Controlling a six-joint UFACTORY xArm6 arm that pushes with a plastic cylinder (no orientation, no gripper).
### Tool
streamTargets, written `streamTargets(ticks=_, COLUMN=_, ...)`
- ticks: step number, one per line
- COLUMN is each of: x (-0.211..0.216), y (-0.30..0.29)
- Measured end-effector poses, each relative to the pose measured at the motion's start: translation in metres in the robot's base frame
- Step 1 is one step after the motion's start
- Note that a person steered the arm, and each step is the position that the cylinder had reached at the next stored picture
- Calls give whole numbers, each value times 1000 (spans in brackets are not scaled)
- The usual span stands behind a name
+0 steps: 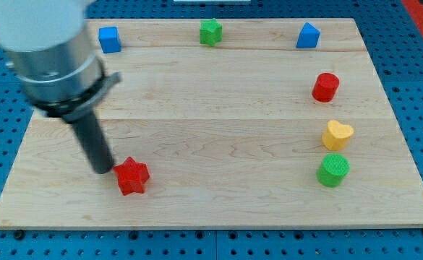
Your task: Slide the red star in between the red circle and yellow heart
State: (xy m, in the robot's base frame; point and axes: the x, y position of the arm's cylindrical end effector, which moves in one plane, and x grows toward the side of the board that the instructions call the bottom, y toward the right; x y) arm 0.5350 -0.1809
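Camera view: a pale wooden board lying on a blue perforated table, seen from above and in front.
My tip: the lower end of a straight dark rod under a grey cylindrical arm body, resting on the board near the view's bottom left. It is a bare rod with nothing to spread or pinch, and it carries nothing.
Red star-shaped block: just to the view's right of my tip and slightly lower, so close that contact cannot be ruled in or out.
Red cylindrical block: far to the view's right of my tip and higher up.
Yellow heart-shaped block: far right of my tip, directly below the red circle, with a bare gap between them.
Green cylindrical block: far right, level with my tip, just below the heart.
Blue cube-like block: straight above my tip, at the board's top edge.
Green star-like block: top edge, up and right of my tip.
Blue block with a pointed top: top edge, far right.
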Motion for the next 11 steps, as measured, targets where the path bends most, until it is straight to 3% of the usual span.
streamTargets(ticks=1, x=31, y=-28)
streamTargets(ticks=2, x=60, y=26)
streamTargets(ticks=4, x=-19, y=96)
streamTargets(ticks=6, x=-64, y=144)
streamTargets(ticks=8, x=-104, y=148)
streamTargets(ticks=10, x=-126, y=103)
streamTargets(ticks=11, x=-126, y=144)
